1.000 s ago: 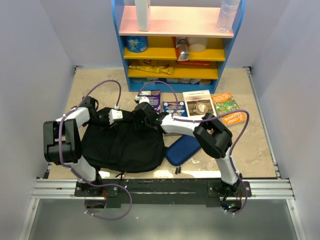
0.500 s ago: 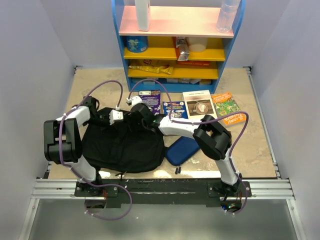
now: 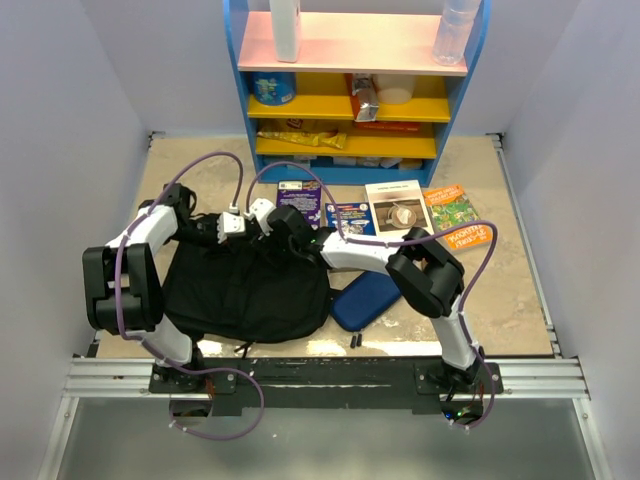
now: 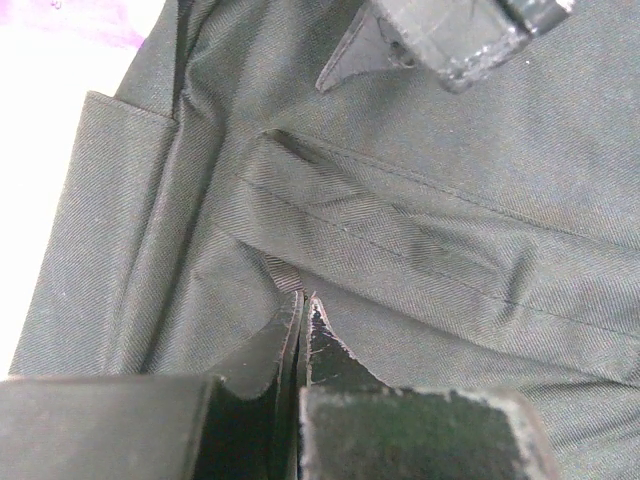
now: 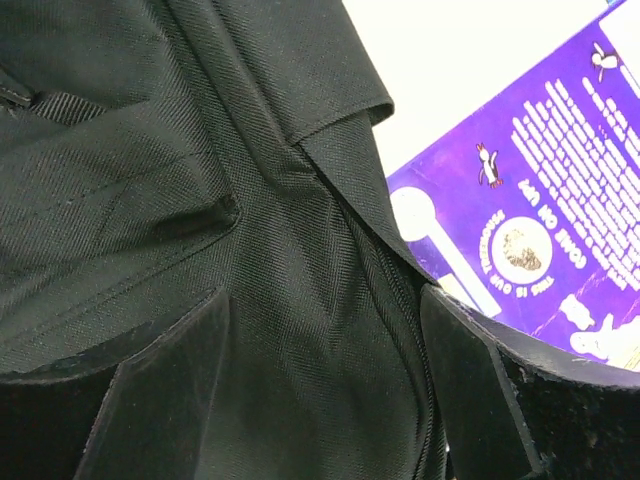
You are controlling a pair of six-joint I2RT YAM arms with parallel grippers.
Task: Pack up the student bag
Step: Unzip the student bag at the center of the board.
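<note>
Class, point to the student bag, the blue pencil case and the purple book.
student bag (image 3: 245,290), top external view, middle of its black fabric.
pencil case (image 3: 365,298), top external view, centre of its blue body.
purple book (image 5: 520,250), right wrist view, cover.

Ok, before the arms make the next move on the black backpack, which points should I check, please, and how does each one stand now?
1. Left gripper shut: ok, its fingers are pressed together against the large soft black fabric backpack.
2. Fabric really caught in the left gripper: cannot tell, the fingertips meet at a fold and hide what is between them.
3. Right gripper open: ok, jaws wide apart over the backpack's edge.
4. Backpack opened for packing: not ok, no opening shows in any view.
5. Purple paperback book outside, beside the backpack: ok.
6. Dark-blue oval pencil case outside, on the table to the backpack's right: ok.
</note>
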